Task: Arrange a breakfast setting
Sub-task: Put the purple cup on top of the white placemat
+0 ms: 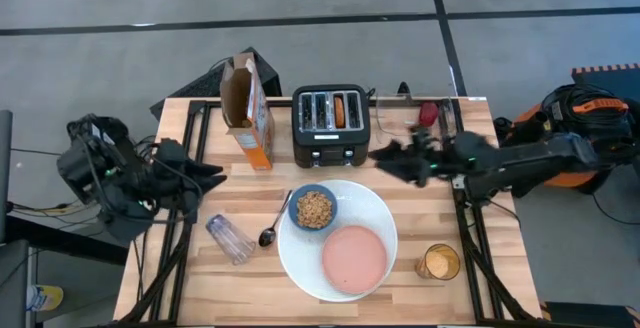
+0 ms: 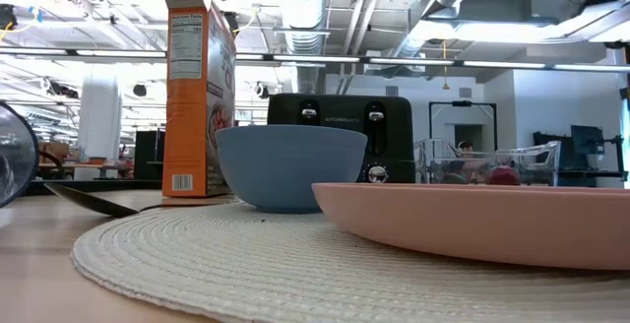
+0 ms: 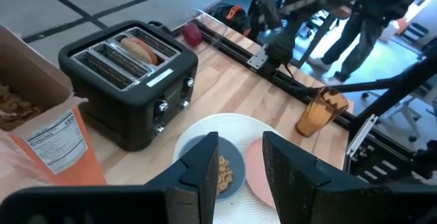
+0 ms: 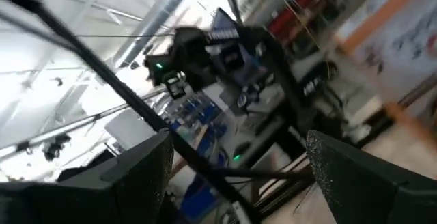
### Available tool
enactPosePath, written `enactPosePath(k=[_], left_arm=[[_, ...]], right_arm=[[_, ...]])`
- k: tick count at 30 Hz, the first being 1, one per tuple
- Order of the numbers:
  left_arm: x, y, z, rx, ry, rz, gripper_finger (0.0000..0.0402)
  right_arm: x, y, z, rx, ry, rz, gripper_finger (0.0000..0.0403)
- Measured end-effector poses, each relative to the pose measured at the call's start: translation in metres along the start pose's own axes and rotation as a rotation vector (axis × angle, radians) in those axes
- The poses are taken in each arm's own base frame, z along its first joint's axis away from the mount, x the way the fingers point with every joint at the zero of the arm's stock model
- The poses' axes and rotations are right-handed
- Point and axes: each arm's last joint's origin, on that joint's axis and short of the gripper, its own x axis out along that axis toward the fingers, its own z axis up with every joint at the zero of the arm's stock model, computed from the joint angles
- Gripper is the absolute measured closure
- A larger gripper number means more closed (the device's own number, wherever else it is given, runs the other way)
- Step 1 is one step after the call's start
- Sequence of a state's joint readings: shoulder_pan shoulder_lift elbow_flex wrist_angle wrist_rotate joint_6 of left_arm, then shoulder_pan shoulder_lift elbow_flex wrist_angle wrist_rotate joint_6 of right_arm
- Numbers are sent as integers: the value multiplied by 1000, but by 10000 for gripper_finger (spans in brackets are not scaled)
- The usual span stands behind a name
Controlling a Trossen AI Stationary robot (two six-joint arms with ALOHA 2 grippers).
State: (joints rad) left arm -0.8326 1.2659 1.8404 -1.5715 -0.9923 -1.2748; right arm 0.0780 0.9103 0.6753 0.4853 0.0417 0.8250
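We note the round toasted bread sitting in a slot of the black toaster behind the white placemat, right gripper spread wide beside the toaster, left gripper narrowly parted, empty, near the table's left edge.

Blue cereal-filled bowl and pink saucer on white placemat.

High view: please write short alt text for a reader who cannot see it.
A wooden table seen from above holds a white placemat carrying a blue bowl of cereal and a pink saucer. Behind them stand a black toaster and an orange cereal box; both arms hang above the table's side edges.
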Motion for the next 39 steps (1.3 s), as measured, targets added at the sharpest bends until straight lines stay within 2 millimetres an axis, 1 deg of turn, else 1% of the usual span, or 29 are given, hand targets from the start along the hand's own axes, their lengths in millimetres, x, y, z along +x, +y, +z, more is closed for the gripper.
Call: enactPosePath(k=[4, 8, 15, 20, 25, 28, 30, 33, 39], left_arm=[[-6, 11, 7, -6, -6, -20, 301], [-12, 21, 12, -2, -11, -37, 301], [-21, 39, 20, 40, 35, -92, 301], [-26, 50, 24, 57, 32, -114, 301], [-29, 57, 27, 81, 30, -127, 301], [-30, 59, 27, 91, 36, -136, 301], [-30, 59, 27, 91, 45, -141, 301], [-30, 58, 27, 109, 57, -148, 301], [-27, 57, 22, 129, 68, -141, 301]], right_arm=[[46, 4, -19, 130, 30, 45, 47], [85, 6, -40, 228, 20, 103, 47], [149, -9, -87, 408, 11, -4, 47], [189, -12, -112, 471, 25, 0, 47], [223, -7, -134, 486, 30, 40, 47], [241, -11, -146, 491, 31, 51, 47], [253, -19, -152, 500, 22, 49, 47], [269, -32, -160, 581, 31, 54, 47], [288, -59, -187, 666, 61, 38, 47]])
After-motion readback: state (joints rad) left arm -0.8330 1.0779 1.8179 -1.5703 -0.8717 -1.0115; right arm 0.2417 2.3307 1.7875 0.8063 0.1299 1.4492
